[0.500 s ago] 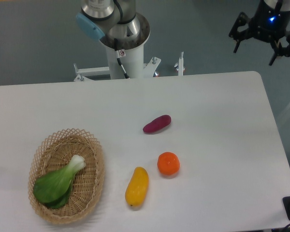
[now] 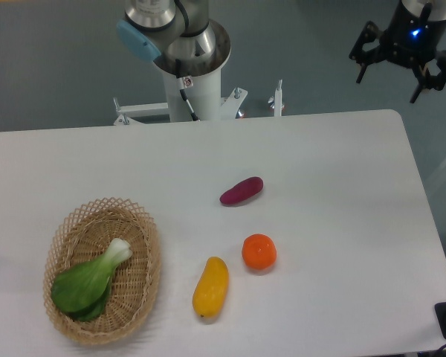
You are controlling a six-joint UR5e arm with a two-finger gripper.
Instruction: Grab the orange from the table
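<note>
Grey floor lies behind a wide white bench (image 2: 342, 163), and the arm's pale column stands at the far edge of it.

High at the top right, off the bench corner and over the grey floor, hangs the claw (image 2: 396, 69). Its dark fingers are spread apart and point downward, with nothing between them. I judge that it waits there, ready and wide, because the approach to the fruit is not yet begun; open fingers are what a round fruit asks for.

Well apart from the claw, near the middle of the bench and toward the front, sits the orange (image 2: 259, 251). It rests alone on the white surface, touching nothing, so the fingers should have free room on both sides.

Just beside it on the left lies a long yellow fruit (image 2: 210, 287), near but not touching. Behind the orange, farther toward the arm's base, lies a small purple root (image 2: 241, 191), perhaps a sweet potato. At the far left stands a woven basket (image 2: 147, 279) that holds a green leafy vegetable (image 2: 89, 282), well away from the path.

The nearest neighbour is the yellow fruit, so the descent must be centred with care.
</note>
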